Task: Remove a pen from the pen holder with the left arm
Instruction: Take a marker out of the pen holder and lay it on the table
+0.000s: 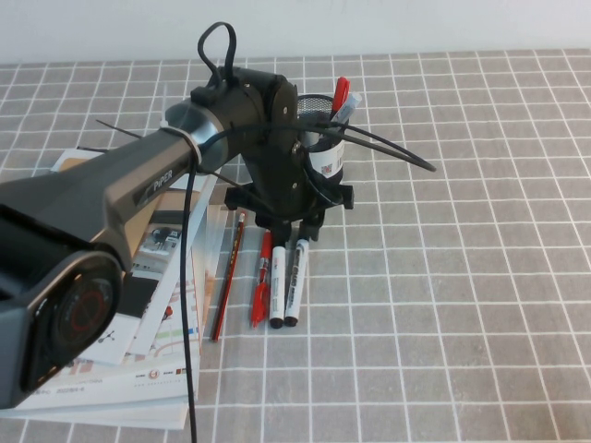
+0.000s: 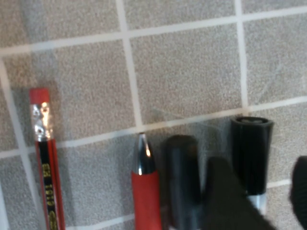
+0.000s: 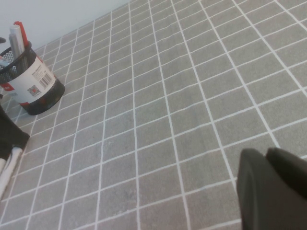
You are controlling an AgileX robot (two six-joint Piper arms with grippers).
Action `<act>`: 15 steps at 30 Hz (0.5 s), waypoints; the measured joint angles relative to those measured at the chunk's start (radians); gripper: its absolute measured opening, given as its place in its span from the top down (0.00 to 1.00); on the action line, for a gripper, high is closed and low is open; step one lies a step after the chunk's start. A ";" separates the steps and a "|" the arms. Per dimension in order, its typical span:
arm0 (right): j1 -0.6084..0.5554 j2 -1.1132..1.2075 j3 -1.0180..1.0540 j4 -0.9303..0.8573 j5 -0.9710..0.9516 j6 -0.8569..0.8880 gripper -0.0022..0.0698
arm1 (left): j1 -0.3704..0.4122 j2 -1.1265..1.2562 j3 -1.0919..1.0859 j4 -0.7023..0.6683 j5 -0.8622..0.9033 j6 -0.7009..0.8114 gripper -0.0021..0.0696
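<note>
Left arm (image 1: pixel 120 194) looms nearest at 8 o'clock, over stacked booklets (image 1: pixel 157 369). Its left gripper (image 1: pixel 297 233), jaws parted, straddles one of two markers (image 1: pixel 295 277) lying beside one red pen (image 1: pixel 261 286) and one pencil (image 1: pixel 228 277), at 6 o'clock from one mesh pen holder (image 1: pixel 325 157) holding two pens (image 1: pixel 340 95). Right gripper (image 3: pixel 273 191), fingers together, hangs above tiles.

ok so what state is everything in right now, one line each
pen holder: upright, pens standing in it
red pen: lying flat on the table
markers: two, capped, lying flat side by side next to the red pen
pencil: lying flat by the booklets' edge
booklets: lying flat in a loose stack
left gripper: open, low over the markers' capped ends
right gripper: shut, above the table, holding nothing
</note>
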 joint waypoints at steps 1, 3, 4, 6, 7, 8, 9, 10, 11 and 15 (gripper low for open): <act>0.000 0.000 0.000 0.000 0.000 0.000 0.99 | 0.000 0.002 0.000 0.000 0.000 -0.005 0.57; 0.000 0.000 0.000 0.000 0.000 0.000 0.99 | 0.000 0.002 0.000 0.002 0.000 -0.012 0.52; 0.000 0.000 0.000 0.000 0.000 0.000 0.99 | 0.000 0.002 0.000 0.002 0.000 -0.014 0.50; 0.000 0.000 0.000 0.000 0.000 0.000 0.99 | 0.000 0.002 0.000 0.002 0.000 -0.018 0.49; 0.000 0.000 0.000 0.000 0.000 0.000 0.99 | 0.000 0.002 0.000 0.002 0.000 -0.020 0.48; 0.000 0.000 0.000 0.000 0.000 0.000 0.99 | 0.000 0.002 0.000 0.002 0.000 -0.022 0.48; 0.000 0.000 0.000 0.000 0.000 0.000 0.99 | 0.000 0.002 0.000 0.002 -0.002 -0.022 0.48; 0.000 0.000 0.000 0.000 0.000 0.000 0.99 | 0.000 0.002 0.000 0.007 -0.004 -0.022 0.48; 0.000 0.000 0.000 0.000 0.000 0.000 0.99 | 0.000 -0.001 0.000 0.009 -0.005 -0.012 0.48; 0.000 0.000 0.000 0.000 0.000 0.000 0.99 | 0.000 -0.037 0.000 0.026 -0.011 0.023 0.48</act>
